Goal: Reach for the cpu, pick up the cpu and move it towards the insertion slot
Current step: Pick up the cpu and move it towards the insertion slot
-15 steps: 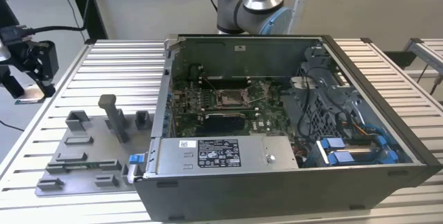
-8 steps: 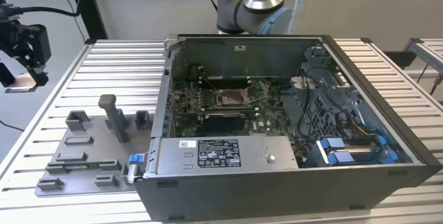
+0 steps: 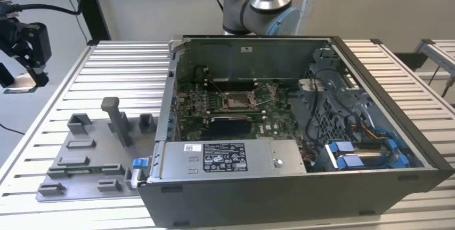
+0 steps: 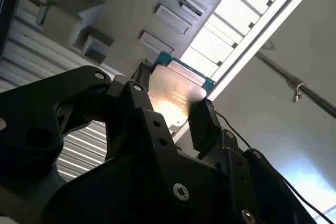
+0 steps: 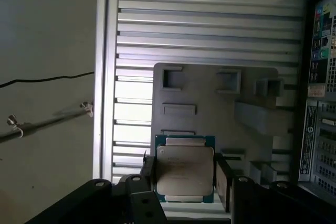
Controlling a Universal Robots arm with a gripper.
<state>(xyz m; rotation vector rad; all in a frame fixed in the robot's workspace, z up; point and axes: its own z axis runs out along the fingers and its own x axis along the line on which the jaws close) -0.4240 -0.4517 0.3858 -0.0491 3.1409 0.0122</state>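
My gripper (image 3: pixel 27 73) hangs in the air beyond the table's edge at the exterior view's far left, well away from the computer case. It is shut on the cpu (image 3: pixel 21 85), a thin square chip. In both wrist views the chip sits flat between the two black fingers: its silvery face with a green rim shows in the first wrist view (image 5: pixel 185 174), and it glints in the second wrist view (image 4: pixel 176 90). The insertion slot (image 3: pixel 237 100), a shiny metal-framed socket with a brownish centre, lies on the motherboard inside the open case.
The grey tray (image 3: pixel 71 161) with raised blocks and a tall post (image 3: pixel 116 118) rests on the slatted table, left of the case (image 3: pixel 284 198). The tray (image 5: pixel 210 103) lies below the chip in the first wrist view. Cables and blue drive brackets (image 3: pixel 355 155) fill the case's right side.
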